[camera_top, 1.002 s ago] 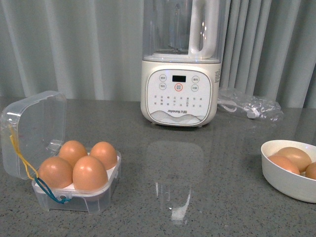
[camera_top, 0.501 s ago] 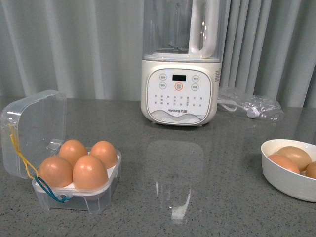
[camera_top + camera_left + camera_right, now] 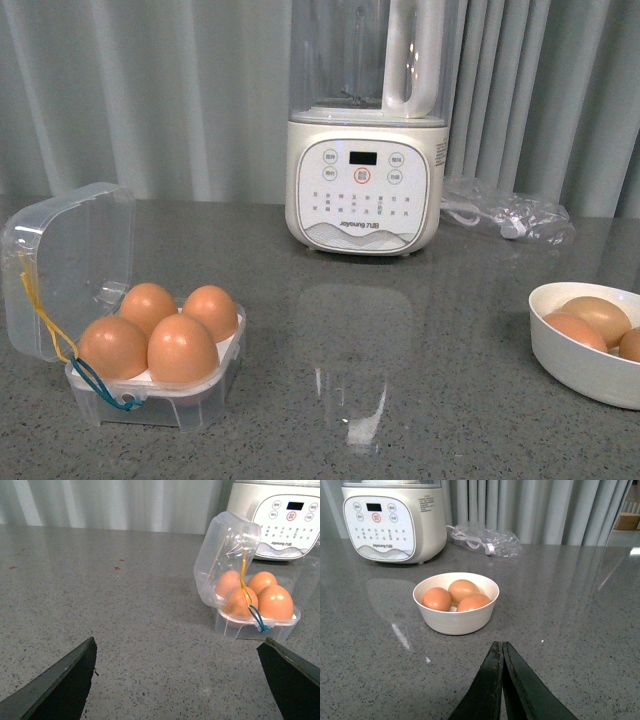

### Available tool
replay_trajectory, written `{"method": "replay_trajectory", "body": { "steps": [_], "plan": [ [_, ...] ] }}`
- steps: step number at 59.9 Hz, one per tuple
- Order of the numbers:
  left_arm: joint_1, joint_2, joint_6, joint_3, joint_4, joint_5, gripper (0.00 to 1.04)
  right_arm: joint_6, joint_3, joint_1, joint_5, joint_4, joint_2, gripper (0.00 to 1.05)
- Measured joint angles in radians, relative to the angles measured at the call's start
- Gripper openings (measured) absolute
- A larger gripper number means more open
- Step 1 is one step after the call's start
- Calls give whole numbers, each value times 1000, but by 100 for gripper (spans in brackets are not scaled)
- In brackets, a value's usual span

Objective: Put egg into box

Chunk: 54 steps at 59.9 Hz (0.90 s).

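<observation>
Small square clear plastic egg box (image 3: 190, 405) sits left on the grey speckled worktop (image 3: 430, 400), hinged lid tipped up and back, yellow and blue cords (image 3: 60, 345) at its near-left corner; smooth orange-brown eggs (image 3: 182, 350) fill all four cells. Round white bowl (image 3: 455, 622) with three more brown eggs sits far right, well apart from the box, and a white blender base with clear jug (image 3: 365, 195) stands at the back between them. Left fingers (image 3: 65, 685) are spread wide with nothing between them, facing the box; right fingers (image 3: 492, 690) are pressed together, empty, near the bowl.
</observation>
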Motion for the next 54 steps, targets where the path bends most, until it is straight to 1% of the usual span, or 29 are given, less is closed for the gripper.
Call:
{"method": "replay_trajectory", "body": {
  "steps": [11, 13, 30, 31, 36, 43, 45, 48, 54],
  "plan": [
    [0, 0, 0, 0, 0, 0, 98, -1, 0, 0, 0, 0, 0, 4],
    [0, 0, 0, 0, 0, 0, 98, 0, 0, 0, 0, 0, 0, 8],
    [0, 0, 0, 0, 0, 0, 98, 0, 0, 0, 0, 0, 0, 56],
    [0, 0, 0, 0, 0, 0, 98, 0, 0, 0, 0, 0, 0, 61],
    [0, 0, 0, 0, 0, 0, 98, 0, 0, 0, 0, 0, 0, 79],
    [0, 0, 0, 0, 0, 0, 98, 0, 0, 0, 0, 0, 0, 98],
    [0, 0, 0, 0, 0, 0, 98, 2, 0, 0, 0, 0, 0, 100],
    [0, 0, 0, 0, 0, 0, 98, 1, 0, 0, 0, 0, 0, 97],
    [0, 0, 0, 0, 0, 0, 98, 1, 0, 0, 0, 0, 0, 98]
  ]
}}
